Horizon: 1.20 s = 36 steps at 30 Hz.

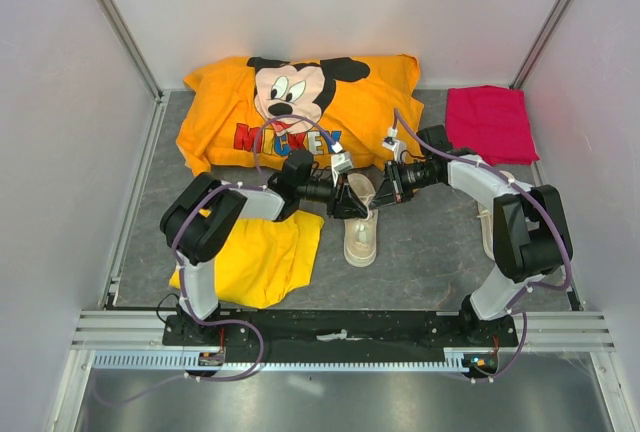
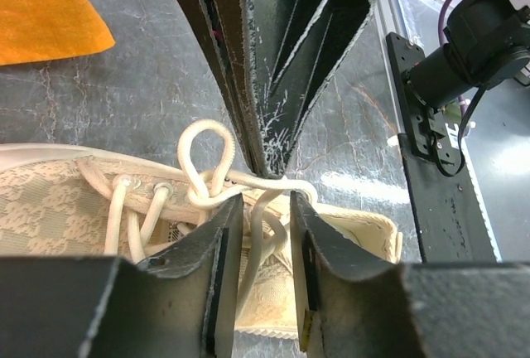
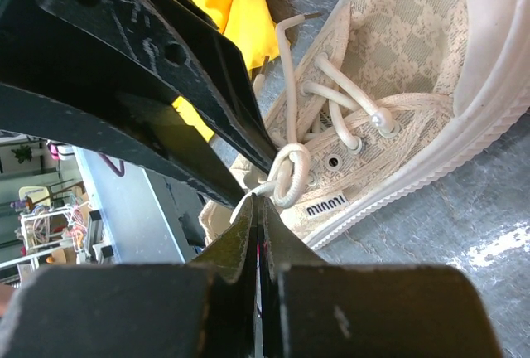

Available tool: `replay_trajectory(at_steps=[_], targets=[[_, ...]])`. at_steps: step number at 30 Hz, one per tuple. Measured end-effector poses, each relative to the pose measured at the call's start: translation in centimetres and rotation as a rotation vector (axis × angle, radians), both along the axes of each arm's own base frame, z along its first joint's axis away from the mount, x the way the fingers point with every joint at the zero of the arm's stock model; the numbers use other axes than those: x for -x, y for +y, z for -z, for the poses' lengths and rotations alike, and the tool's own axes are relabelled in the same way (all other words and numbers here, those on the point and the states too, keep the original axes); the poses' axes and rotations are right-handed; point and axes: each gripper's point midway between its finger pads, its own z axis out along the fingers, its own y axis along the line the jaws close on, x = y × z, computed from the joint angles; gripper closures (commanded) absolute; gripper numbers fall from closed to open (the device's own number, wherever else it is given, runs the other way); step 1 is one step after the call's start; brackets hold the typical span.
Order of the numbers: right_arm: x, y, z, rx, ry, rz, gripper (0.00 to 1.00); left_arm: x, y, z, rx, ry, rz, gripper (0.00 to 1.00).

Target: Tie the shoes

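The cream sneaker (image 1: 362,237) lies mid-way on the desk (image 1: 430,252), so the arms reach its knot from 9 and 3 o'clock. The right pincer (image 3: 255,202) is clamped on the white lace (image 3: 290,171), probably to keep tension. The left pincer (image 2: 265,202) stands parted around a strand, apparently gripping nothing.
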Motion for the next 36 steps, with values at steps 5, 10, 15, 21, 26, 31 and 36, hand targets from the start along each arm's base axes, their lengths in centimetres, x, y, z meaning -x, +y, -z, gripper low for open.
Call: replay_trajectory(at_steps=[5,10,15,21,26,31,36], targets=[[-0.1,-0.1,0.0,0.008,-0.006,0.004,1.00,-0.4,0.5,-0.8,0.001,-0.005,-0.016,0.60],[-0.1,-0.1,0.0,0.009,-0.010,0.005,1.00,-1.1,1.3,-1.2,-0.004,-0.010,-0.041,0.58],[-0.2,-0.1,0.0,0.011,-0.016,0.006,1.00,-1.4,2.5,-1.7,-0.016,-0.023,-0.064,0.55],[-0.2,0.4,-0.1,0.006,-0.035,-0.008,1.00,-2.6,2.9,-3.1,-0.025,-0.078,-0.095,0.49],[-0.1,0.8,-0.2,0.003,-0.045,-0.021,1.00,-4.4,2.0,-5.0,-0.011,-0.118,-0.107,0.46],[0.0,1.3,-0.5,0.002,-0.063,-0.034,1.00,-5.1,1.5,-5.2,-0.006,-0.122,-0.104,0.46],[0.0,1.7,-0.5,0.003,-0.071,-0.041,1.00,-4.9,1.5,-4.4,-0.016,-0.101,-0.093,0.46]])
